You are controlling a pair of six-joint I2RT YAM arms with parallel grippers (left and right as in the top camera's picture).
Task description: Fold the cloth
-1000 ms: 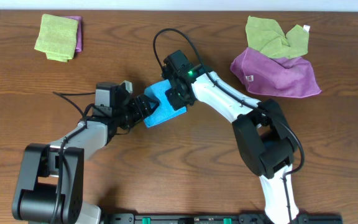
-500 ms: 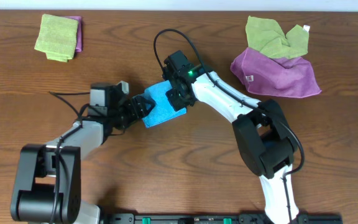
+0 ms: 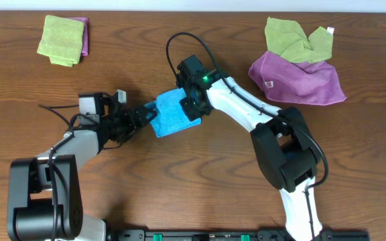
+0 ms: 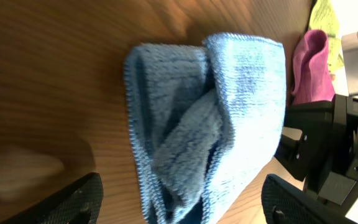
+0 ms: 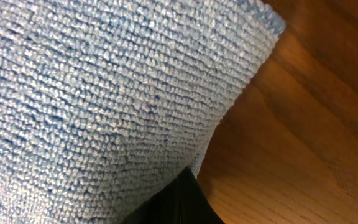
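The blue cloth [image 3: 168, 115] lies folded in a small bundle at the table's middle. In the left wrist view the cloth [image 4: 229, 106] shows its layered folded edges. My left gripper [image 3: 141, 118] is open just left of the cloth, its fingers [image 4: 182, 202] spread wide to either side of the cloth's near end without holding it. My right gripper [image 3: 191, 106] sits on the cloth's right edge. In the right wrist view its dark fingers [image 5: 182, 199] are together at the cloth [image 5: 98, 93], which fills the left of the view.
A light green cloth on a purple one [image 3: 63, 39] lies folded at the back left. A crumpled light green cloth [image 3: 297, 39] and a purple cloth [image 3: 300, 79] lie at the back right. Bare wooden table [image 3: 179, 181] is in front.
My left gripper has drawn back to the left, off the blue cloth, and the left arm has stretched out leftward. The right gripper and cloth have stayed in place.
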